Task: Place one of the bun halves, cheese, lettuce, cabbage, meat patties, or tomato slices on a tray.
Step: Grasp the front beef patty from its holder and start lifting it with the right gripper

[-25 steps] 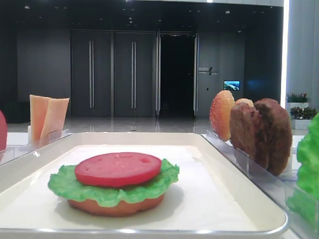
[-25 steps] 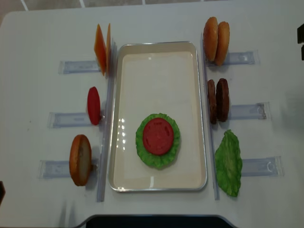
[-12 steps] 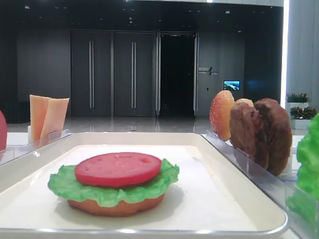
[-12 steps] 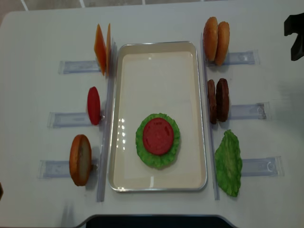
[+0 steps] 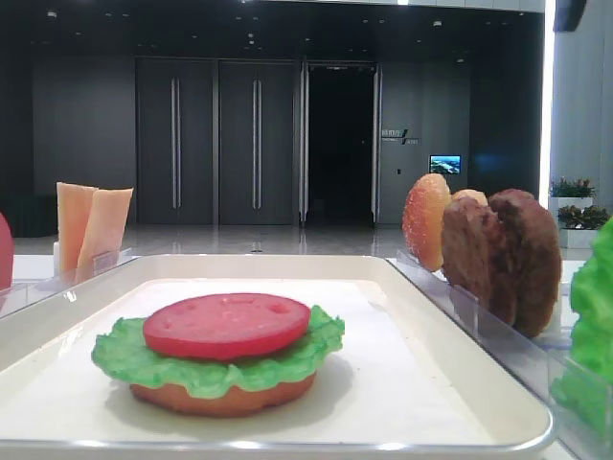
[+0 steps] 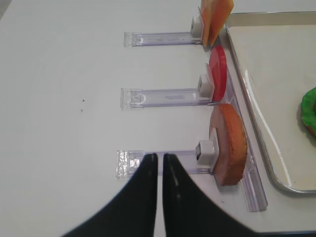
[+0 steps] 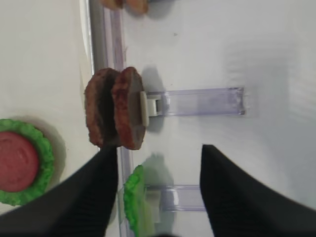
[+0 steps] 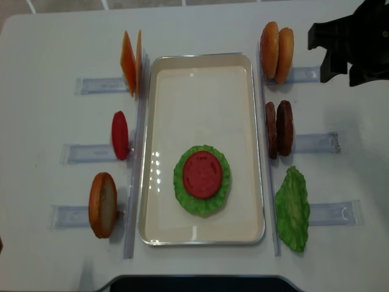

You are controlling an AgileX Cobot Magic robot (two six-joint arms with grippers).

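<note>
The cream tray (image 8: 200, 58) holds a stack: a bun half (image 5: 225, 398), lettuce (image 8: 203, 205) and a tomato slice (image 8: 202, 174). Two meat patties (image 8: 279, 128) (image 7: 116, 114) stand on edge in a rack right of the tray. My right gripper (image 7: 158, 148) (image 8: 322, 55) hovers open and empty over the table just right of them. My left gripper (image 6: 159, 156) is shut on nothing above the rack of the left bun half (image 6: 229, 145). Cheese (image 8: 130, 62), a spare tomato slice (image 8: 120, 135), three bun halves (image 8: 276, 52) and a lettuce leaf (image 8: 293, 208) stand in racks.
Clear plastic racks (image 8: 313, 142) stick out on both sides of the tray, with a long clear rail (image 8: 135, 182) along each side. The white table's dark front edge (image 8: 200, 283) runs below the tray.
My right arm has come into the overhead view from the upper right edge, moving left toward the buns and patties. The food has not moved.
</note>
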